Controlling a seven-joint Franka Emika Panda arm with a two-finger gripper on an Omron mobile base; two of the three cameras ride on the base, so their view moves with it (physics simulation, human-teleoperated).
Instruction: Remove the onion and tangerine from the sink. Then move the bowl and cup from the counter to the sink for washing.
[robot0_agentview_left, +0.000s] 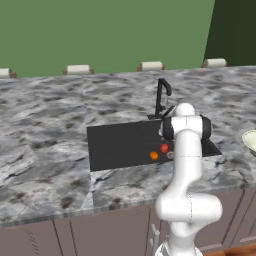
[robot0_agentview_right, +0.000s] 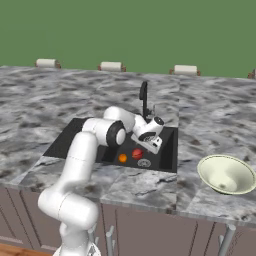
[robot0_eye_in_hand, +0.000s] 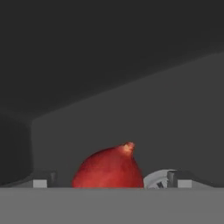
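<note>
Glossy red onion (robot0_eye_in_hand: 109, 168) sits beyond the wide-apart jaws of the gripper (robot0_eye_in_hand: 109, 183) — lined up for grasping, low in the black sink (robot0_agentview_right: 67, 140).

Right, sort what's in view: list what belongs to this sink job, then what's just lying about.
Part of the job:
- onion, in the sink, beyond the open fingers
- tangerine, in the sink beside the onion
- bowl, on the counter right of the sink

Just lying about:
- faucet
- drain
- brown cabinets
</note>
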